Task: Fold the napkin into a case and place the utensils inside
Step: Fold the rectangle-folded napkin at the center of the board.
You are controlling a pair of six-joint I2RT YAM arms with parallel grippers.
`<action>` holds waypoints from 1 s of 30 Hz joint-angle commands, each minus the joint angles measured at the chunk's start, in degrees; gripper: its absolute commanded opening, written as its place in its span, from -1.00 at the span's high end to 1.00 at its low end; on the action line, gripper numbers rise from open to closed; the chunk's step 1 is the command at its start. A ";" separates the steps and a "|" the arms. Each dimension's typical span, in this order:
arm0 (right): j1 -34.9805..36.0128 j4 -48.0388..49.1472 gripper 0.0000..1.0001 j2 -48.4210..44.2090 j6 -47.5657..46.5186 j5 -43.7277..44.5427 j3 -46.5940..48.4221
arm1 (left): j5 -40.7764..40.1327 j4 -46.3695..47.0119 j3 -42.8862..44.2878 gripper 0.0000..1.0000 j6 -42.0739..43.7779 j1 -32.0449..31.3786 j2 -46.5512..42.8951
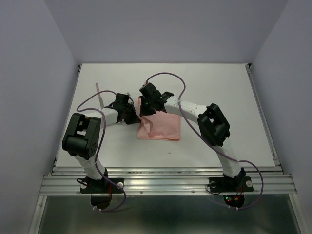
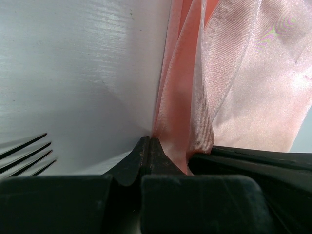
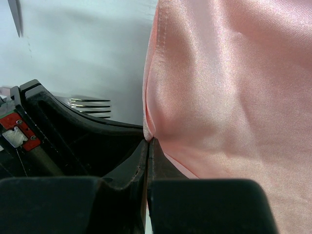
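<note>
i find both tools closed tight. the left gripper (image 2: 148,142) has its fingers pinched on a bunched fold of the napkin (image 1: 161,127). the right gripper (image 3: 148,142) nips the same cloth at its hemmed edge, right against the left tool. the napkin lies mid-way across the table (image 1: 219,97), its left edge lifted. the utensils (image 1: 99,92) lie to the left, fork tines (image 2: 27,156) near the grip. a red plate (image 3: 17,129) sits on the left tool; any marking is too small to read.

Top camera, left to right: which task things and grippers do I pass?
utensils → left gripper → napkin. The right gripper overlaps the napkin's left edge, so it is left out of the order.
</note>
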 commanded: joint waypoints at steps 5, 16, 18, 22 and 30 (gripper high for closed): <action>0.61 3.17 0.99 1.41 0.46 -1.52 3.38 | -1.80 -3.48 -1.81 1.00 0.47 -0.17 1.01; 0.61 3.17 0.98 3.34 1.16 -1.16 4.43 | -2.50 -3.92 -2.07 1.00 0.47 -0.17 -0.04; 0.61 3.17 0.85 3.69 1.16 -1.60 4.61 | -3.29 -4.10 -2.25 1.00 0.38 -0.17 -0.83; 0.61 3.08 0.45 3.43 0.64 -1.69 4.87 | -5.75 -6.03 -1.90 1.00 0.38 -0.17 -2.76; 0.08 4.74 -0.10 -7.00 0.02 7.17 -1.70 | -10.23 -9.80 -0.94 1.00 0.47 0.36 -6.81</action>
